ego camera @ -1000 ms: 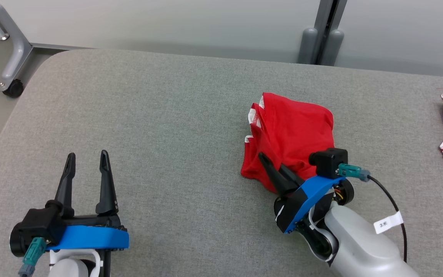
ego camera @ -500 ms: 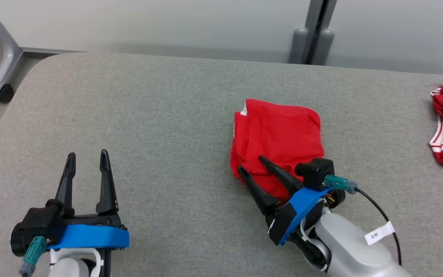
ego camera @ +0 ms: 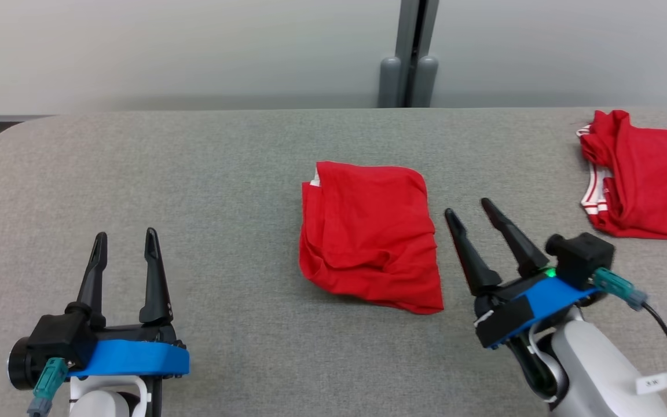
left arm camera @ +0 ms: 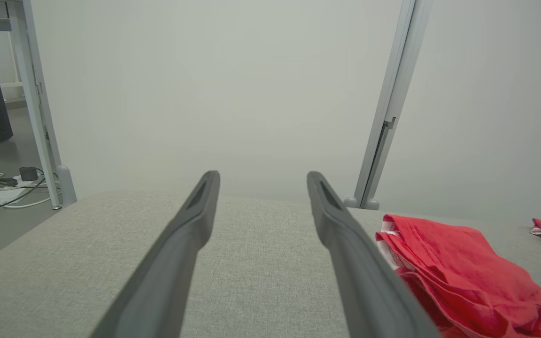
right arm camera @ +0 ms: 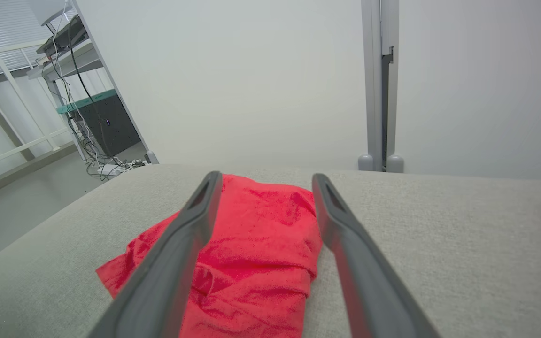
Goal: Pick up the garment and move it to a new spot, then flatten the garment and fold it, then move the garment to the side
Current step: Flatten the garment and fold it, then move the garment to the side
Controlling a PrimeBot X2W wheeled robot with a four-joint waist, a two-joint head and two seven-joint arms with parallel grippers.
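I have the grey cloth-covered table [ego camera: 194, 174] across most of the head view, with a pale wall [ego camera: 194, 52] behind it and a grey post [ego camera: 409, 63] standing at its far edge. The red garment [ego camera: 368, 237] lies about mid-table, folded into a rough, slightly rumpled rectangle, with a sliver of white trim at its far left corner. A second red garment [ego camera: 640, 185] (white stripes along its edge) sits well apart from it, at the table's far right. My right gripper [ego camera: 466, 206] is just beside the folded garment on its right, fingers spread wide, nothing between them and clear of the cloth. In the right wrist view the garment lies ahead and to the left, past the fingers. My left gripper [ego camera: 125, 233] hovers over bare table at the near left, well apart from the garment, also spread wide and empty. A white tag [ego camera: 660, 381] hangs on the right arm's black cable.
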